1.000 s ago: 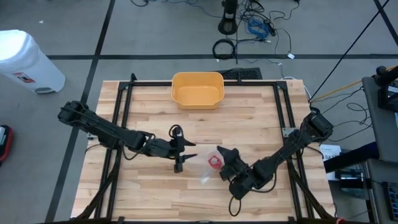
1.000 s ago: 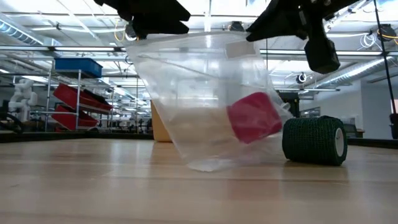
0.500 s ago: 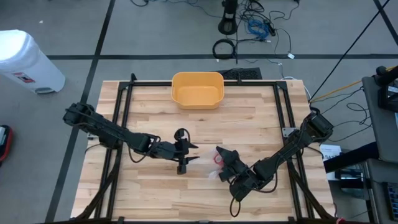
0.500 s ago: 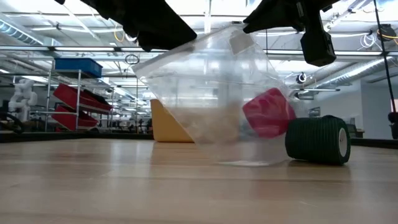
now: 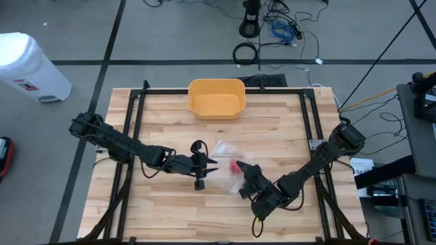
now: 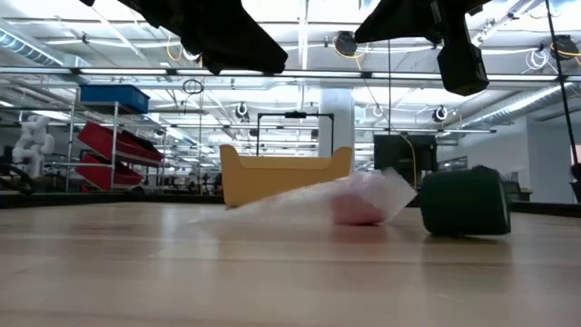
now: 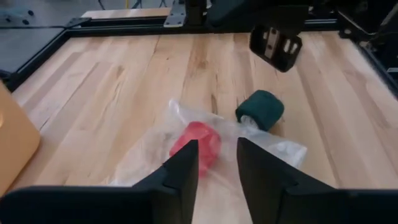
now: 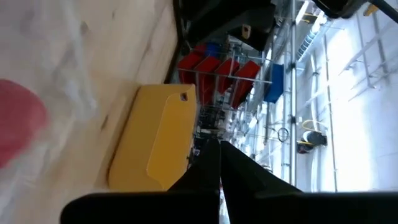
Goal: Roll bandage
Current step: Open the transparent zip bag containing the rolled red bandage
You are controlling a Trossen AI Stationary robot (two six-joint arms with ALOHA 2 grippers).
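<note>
Bare tabletop (image 5: 279,129) beside bin (image 5: 216,98)

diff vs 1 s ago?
The clear plastic bag with the red roll inside was let go and now lies flat on the table. Left gripper is open, right gripper shut. Green bandage roll and yellow bin unchanged.

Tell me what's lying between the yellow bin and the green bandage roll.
In the high view, the clear plastic bag with the red roll inside lies between the yellow bin and the green bandage roll, on the table.
</note>
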